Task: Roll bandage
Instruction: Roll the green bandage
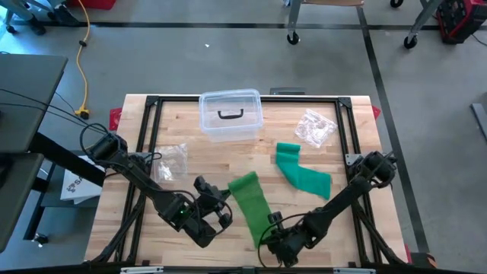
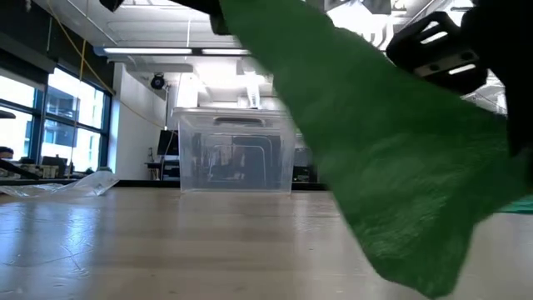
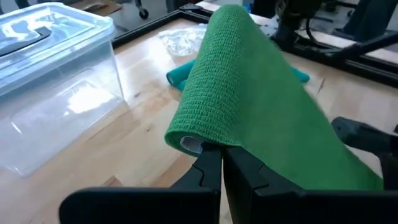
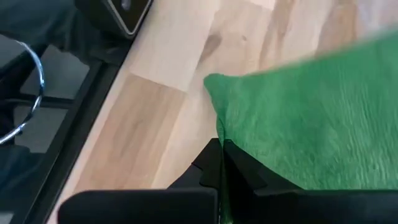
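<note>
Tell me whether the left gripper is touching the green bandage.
Touching. In the left wrist view, the left gripper is shut on the rolled end of the green bandage.

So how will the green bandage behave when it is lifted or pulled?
Probably floppy: the bandage sags between the left gripper and right gripper. Likely light, since pinches hold it. Its woven surface should grip, not slip.

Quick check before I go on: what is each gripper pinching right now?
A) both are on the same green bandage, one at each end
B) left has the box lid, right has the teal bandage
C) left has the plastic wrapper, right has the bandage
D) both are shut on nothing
A: the left gripper is shut on the rolled end of the green bandage, and the right gripper is shut on its loose end.
</note>
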### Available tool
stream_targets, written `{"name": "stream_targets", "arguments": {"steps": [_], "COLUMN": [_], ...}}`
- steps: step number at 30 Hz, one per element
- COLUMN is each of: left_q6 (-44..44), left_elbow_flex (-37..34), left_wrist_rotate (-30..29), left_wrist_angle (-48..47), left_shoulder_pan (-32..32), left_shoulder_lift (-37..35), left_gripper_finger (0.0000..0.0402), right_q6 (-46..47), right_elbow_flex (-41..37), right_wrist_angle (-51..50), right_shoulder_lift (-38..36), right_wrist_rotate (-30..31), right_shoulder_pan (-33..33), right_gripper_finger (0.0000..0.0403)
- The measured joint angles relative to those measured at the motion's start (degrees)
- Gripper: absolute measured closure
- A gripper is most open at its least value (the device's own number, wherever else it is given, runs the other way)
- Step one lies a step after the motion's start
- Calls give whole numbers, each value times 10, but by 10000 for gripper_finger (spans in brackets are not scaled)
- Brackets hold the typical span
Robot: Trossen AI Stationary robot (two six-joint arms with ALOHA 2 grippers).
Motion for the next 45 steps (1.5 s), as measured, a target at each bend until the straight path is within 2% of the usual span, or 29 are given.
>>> {"name": "stream_targets", "arguments": {"steps": [3, 9, 14, 22, 29, 35, 39, 42, 45], "left_q6": [-4, 5, 49, 188, 197, 175, 158, 142, 126], "left_elbow_flex": [0, 0, 0, 0, 0, 0, 0, 0, 0], "left_wrist_rotate": [1, 17, 21, 41, 39, 39, 39, 40, 51], "left_wrist_angle": [-3, 17, 75, 238, 253, 235, 219, 209, 205], "left_shoulder_pan": [-2, -18, -35, -56, -72, -73, -72, -72, -65], "left_shoulder_lift": [-18, -51, -68, -71, -71, -71, -71, -71, -68], "left_gripper_finger": [401, 401, 401, 401, 401, 401, 401, 401, 401], "right_q6": [-1, -12, -13, -26, 13, 59, 83, 75, 38], "right_elbow_flex": [0, 0, 0, 0, 0, 0, 0, 0, 0], "right_wrist_angle": [-17, -24, -46, -94, -205, -283, -309, -290, -224], "right_shoulder_lift": [0, 0, 0, 0, -24, -100, -174, -229, -269], "right_wrist_rotate": [7, 58, 112, 169, 201, 221, 284, 341, 360], "right_shoulder_pan": [4, 3, -9, -58, -69, -36, 19, 71, 103], "right_gripper_finger": [403, 403, 394, 327, 257, 205, 197, 197, 197]}}
